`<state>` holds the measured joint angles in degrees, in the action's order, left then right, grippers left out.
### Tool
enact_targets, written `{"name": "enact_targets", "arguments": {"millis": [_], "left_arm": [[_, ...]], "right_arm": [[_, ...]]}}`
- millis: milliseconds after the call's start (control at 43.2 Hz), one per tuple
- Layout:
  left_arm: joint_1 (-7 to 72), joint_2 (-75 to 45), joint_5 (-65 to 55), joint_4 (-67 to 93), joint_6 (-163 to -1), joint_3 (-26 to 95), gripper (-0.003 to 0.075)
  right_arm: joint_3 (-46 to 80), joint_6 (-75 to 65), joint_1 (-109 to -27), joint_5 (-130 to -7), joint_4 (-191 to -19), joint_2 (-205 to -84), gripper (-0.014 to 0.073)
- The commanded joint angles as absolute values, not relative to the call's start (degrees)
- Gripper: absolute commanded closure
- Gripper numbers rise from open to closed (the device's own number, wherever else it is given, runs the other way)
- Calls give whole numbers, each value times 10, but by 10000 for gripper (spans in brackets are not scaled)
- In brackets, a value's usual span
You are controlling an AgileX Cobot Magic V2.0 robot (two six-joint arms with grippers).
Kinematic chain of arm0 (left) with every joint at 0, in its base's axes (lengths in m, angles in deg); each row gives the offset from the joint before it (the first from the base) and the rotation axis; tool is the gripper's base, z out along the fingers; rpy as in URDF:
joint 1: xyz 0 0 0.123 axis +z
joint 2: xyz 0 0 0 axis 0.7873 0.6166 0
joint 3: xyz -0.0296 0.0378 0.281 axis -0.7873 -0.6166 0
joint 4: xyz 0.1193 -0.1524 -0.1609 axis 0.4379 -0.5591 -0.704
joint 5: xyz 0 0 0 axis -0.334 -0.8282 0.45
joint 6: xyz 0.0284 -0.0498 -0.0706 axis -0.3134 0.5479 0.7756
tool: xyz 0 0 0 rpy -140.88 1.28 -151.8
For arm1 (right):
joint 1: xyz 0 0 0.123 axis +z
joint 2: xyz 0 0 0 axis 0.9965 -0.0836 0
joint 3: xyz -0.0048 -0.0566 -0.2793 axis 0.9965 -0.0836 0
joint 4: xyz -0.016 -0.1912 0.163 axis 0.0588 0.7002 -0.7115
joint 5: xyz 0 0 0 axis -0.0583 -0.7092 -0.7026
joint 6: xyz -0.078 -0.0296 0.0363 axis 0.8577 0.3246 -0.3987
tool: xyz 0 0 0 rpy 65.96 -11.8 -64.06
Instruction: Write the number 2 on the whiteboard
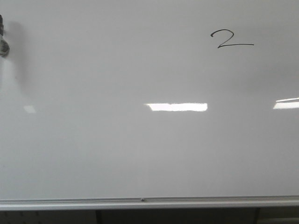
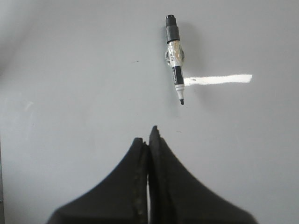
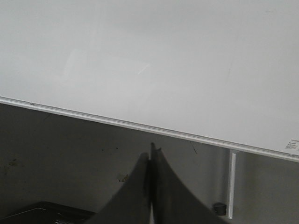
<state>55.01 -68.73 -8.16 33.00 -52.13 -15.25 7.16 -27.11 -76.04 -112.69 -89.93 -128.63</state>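
Front view: the whiteboard fills almost the whole picture, glossy and pale, with a silver rail running along its lower edge. The number 2 is written in thin black line near the board's upper right corner, with a curled top and a long flat base stroke. Bright light reflections lie across the middle of the board and at its right edge. At the board's left edge, high up, a small dark and grey object shows only in part; what it is cannot be told from here. Neither pincer shows in this view.

Left wrist view: the left pincer faces the board with its two dark fingers pressed together, holding nothing. A marker with a black cap end and a white barrel sits against the board, apart from the fingertips, its tip pointing toward them. A bright reflection streak crosses just beside the marker's tip end.

Right wrist view: the right pincer has its fingers closed against each other and is empty. It sits below the board's lower edge, in front of a dark grey wall. The rail crosses the picture at a slant, and a white upright support stands under it.
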Motion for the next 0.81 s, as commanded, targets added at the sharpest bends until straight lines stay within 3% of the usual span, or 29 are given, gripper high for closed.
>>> {"name": "enact_targets", "arguments": {"millis": [0,255,787], "left_arm": [[552,-692,-7,322,-522,-163,741],[552,-743,29,415,-400,-221,741],[549,-744,78,417,-400,-251,741]], "right_arm": [[88,-265,-764,-1095,-895,-1284,660],[88,-265,-764,-1095,-895,-1284,660],[88,-265,-764,-1096,-895,-1284,660]]}}
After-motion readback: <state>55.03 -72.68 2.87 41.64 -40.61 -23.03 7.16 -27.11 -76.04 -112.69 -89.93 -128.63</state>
